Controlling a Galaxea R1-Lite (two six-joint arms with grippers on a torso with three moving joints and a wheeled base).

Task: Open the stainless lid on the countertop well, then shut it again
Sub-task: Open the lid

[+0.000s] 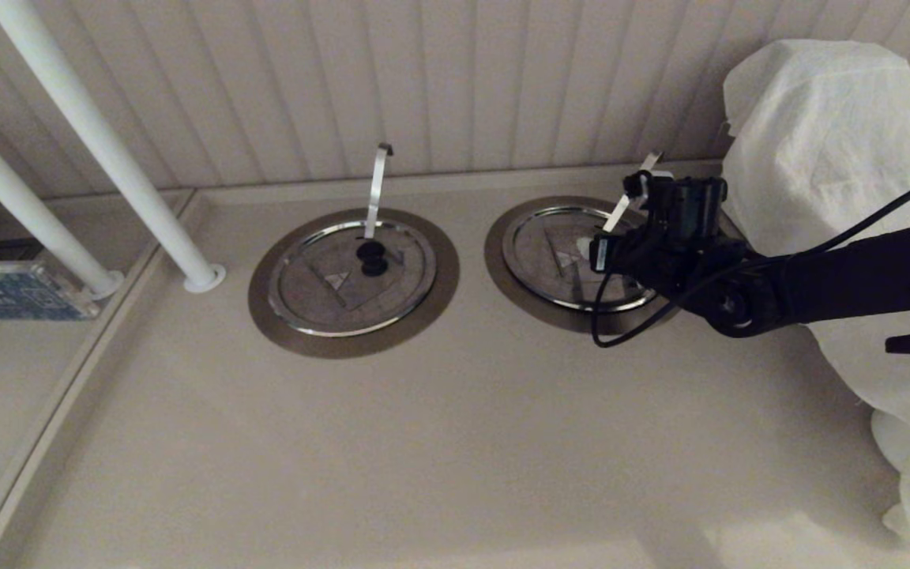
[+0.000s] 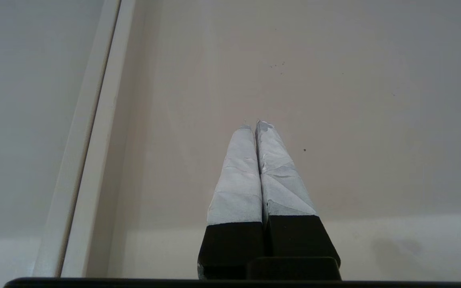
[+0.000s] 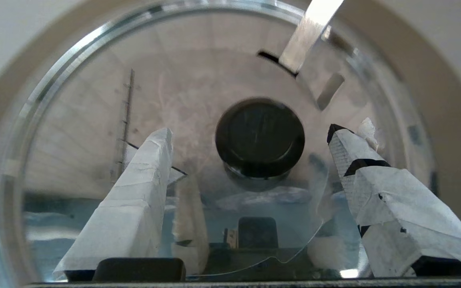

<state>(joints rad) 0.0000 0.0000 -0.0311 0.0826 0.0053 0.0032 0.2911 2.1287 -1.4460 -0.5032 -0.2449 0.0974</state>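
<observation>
The stainless lid lies flat and closed on the countertop well, whose dull-brown ring shows around it. A flat steel utensil handle leans out through the lid. My right gripper hovers over the lid's centre and hides the knob in the head view. In the right wrist view the gripper is open, its taped fingers standing either side of the black knob without touching it. The lid, ring and handle show there too. My left gripper is shut over bare counter.
The twin lid with its hooked upright handle sits to the left. Two white poles slant down at far left beside a blue item. A white cloth-covered bulk stands at the right, behind my right arm.
</observation>
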